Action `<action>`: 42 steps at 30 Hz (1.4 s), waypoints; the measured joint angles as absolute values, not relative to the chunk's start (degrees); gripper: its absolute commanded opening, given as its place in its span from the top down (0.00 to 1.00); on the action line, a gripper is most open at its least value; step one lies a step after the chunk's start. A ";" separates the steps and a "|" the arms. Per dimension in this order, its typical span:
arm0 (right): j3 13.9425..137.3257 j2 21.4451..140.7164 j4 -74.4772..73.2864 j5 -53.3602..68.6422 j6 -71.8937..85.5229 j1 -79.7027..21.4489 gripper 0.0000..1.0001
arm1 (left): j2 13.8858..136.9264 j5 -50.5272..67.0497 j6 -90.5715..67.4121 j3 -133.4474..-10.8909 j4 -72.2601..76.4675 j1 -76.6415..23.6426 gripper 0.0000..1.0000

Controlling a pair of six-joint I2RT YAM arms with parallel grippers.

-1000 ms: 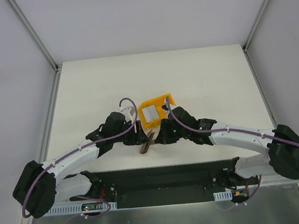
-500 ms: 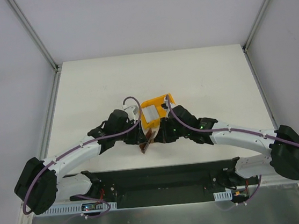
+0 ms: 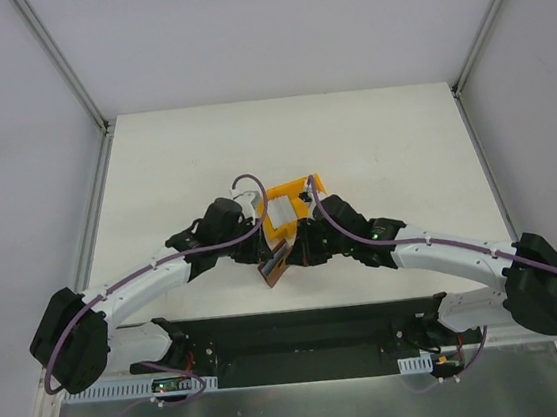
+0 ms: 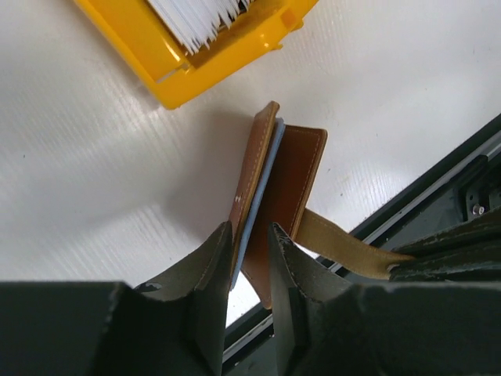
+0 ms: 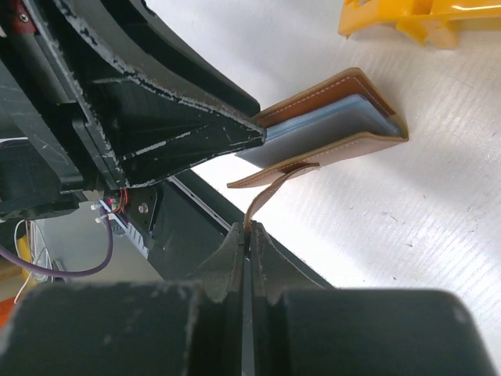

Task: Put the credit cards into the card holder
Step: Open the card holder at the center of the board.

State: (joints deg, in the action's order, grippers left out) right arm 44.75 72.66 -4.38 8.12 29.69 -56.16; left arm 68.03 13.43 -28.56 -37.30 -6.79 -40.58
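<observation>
The brown wallet (image 4: 270, 196) is held up above the white table (image 3: 402, 144), at 6 o'clock from the yellow bin (image 3: 293, 207) of white cards (image 4: 196, 19). The left claw (image 4: 249, 258) is narrow, pinching one leather flap and the grey inner leaves. The right claw (image 5: 246, 235) is clamped on the wallet's strap (image 5: 270, 192); only the wrist views show this. No readable writing.

Bright, even light falls from overhead, and the white desk (image 3: 371, 138) shows no harsh glare. The arms throw only soft, faint shadows. Both wrist views go blurry up close: the dark fingers (image 4: 215, 290) are out of focus. A soft shadow lies beside the card holder (image 4: 286, 188). The overhead view is sharp throughout.
</observation>
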 measured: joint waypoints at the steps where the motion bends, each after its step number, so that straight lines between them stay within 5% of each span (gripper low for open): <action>1: 44.75 72.66 -4.40 8.19 29.69 -56.16 1.00 | 68.58 13.45 -28.36 -37.85 -6.76 -40.58 0.83; 18: 44.73 72.66 -4.40 8.25 29.45 -56.16 1.00 | 71.96 15.00 -26.68 -39.18 -6.70 -40.60 0.96; 42: 43.77 73.10 -5.13 7.31 28.86 -55.70 1.00 | 68.18 15.42 -32.32 -35.29 -3.03 -40.58 1.00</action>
State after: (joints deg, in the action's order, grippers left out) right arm 43.77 73.10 -5.13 7.31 28.86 -55.70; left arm 68.18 15.42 -32.32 -35.29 -3.03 -40.58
